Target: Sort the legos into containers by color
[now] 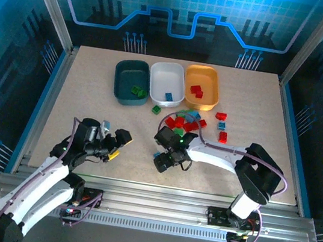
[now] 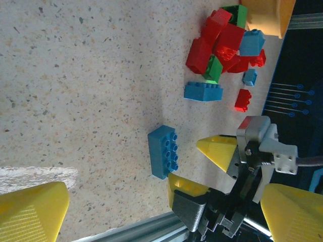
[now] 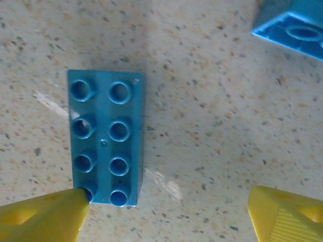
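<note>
The top camera overlooks the whole table (image 1: 92, 98) from its near edge. Both wrist cameras share one blue eight-stud brick (image 3: 106, 143): left obliquely, right straight down, close.

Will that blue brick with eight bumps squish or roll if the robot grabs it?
Probably neither. The blue brick looks like hard plastic, so likely stiff. It lies flat with straight sides, so it should slide, not roll.

So, three trays: teal tray (image 1: 125, 76), white tray (image 1: 165, 75), orange tray (image 1: 210, 82). Legos (image 1: 178, 122) are too clumped to count properly.
</note>
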{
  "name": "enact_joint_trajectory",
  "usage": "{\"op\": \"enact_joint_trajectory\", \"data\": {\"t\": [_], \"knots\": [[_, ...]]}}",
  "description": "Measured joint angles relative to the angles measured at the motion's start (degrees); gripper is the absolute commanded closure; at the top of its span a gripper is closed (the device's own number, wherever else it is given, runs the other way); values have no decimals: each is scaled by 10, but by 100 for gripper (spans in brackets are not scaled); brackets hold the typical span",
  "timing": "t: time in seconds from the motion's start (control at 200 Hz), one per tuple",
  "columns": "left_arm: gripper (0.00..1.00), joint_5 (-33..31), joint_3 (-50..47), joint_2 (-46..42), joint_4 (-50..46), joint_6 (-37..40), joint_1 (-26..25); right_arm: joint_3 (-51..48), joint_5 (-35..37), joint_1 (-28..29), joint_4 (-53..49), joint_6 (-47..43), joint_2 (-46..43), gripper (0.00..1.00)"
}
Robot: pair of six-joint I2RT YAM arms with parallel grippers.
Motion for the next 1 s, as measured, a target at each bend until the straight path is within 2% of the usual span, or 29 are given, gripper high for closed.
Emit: {"op": "enact_joint_trajectory", "data": {"t": [0.24,0.9,1.001], "knots": [[1,0,0,5,7,-1,-6,33,-5,16,19,6,32,23],[1,-5,0,0,6,1,-6,72,-15,29,16,59,49,21],[1,-5,0,-6,5,1,-6,93,-15,30,21,66,73,25]]}}
